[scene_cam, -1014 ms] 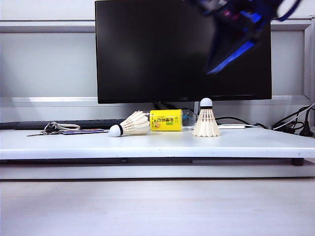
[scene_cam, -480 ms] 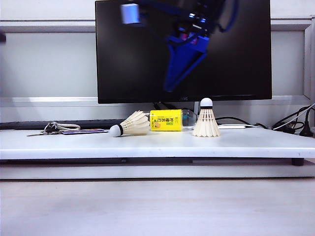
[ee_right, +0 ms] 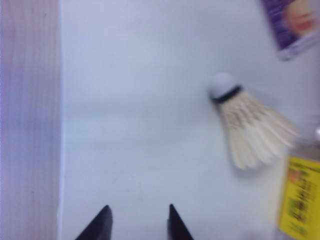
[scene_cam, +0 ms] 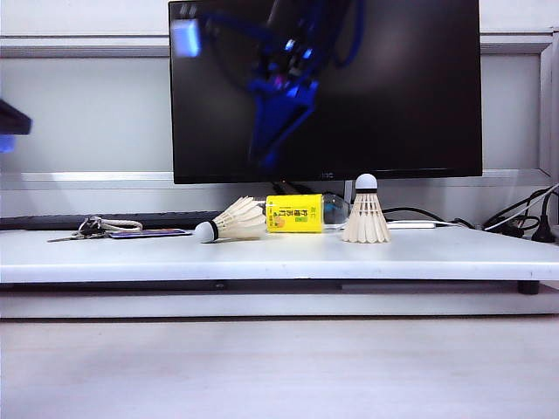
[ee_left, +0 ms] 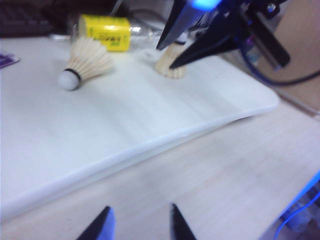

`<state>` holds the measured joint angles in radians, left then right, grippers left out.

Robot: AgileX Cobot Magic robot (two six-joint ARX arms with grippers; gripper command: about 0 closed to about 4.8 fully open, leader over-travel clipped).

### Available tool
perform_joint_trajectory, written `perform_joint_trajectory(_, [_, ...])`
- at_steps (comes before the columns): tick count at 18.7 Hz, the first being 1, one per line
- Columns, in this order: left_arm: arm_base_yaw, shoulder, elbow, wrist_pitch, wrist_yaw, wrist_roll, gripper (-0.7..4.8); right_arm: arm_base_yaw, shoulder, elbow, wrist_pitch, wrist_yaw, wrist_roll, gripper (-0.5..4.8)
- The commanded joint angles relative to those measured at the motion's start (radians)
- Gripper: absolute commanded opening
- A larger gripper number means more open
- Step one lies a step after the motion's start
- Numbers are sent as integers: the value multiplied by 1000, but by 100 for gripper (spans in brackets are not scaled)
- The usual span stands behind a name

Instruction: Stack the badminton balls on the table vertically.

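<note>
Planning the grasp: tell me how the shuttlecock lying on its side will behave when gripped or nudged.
The lying shuttlecock looks feathery and thin-skirted, so it is probably very light and easily crushed. Resting on its cone-shaped side on the table, it would likely roll in an arc if nudged. The open right gripper hovers above it, the open left gripper further off.

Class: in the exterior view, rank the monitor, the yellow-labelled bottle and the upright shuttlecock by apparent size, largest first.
1. Monitor, by far.
2. and 3. Bottle and upright shuttlecock look about alike, so no firm order.
</note>
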<state>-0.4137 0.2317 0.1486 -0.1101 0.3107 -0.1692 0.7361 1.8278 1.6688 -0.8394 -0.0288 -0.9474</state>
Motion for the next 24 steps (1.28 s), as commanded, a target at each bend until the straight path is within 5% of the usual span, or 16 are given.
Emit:
perform_joint_trajectory(1, [-3, 150, 84, 22, -39, 23, 154, 2, 74, 105, -32, -26, 5, 149])
perform_joint_trajectory(10, [-6, 589, 370, -48, -63, -11, 154, -4, 216, 319, 64, -34, -25, 181])
perform_joint_trajectory(16, [-5, 589, 373, -77, -109, 27, 154, 5, 217, 319, 159, -25, 55, 179])
perform_joint_trajectory(24, [-5, 590, 373, -126, -161, 87, 154, 6, 256, 320, 207, -6, -7, 212])
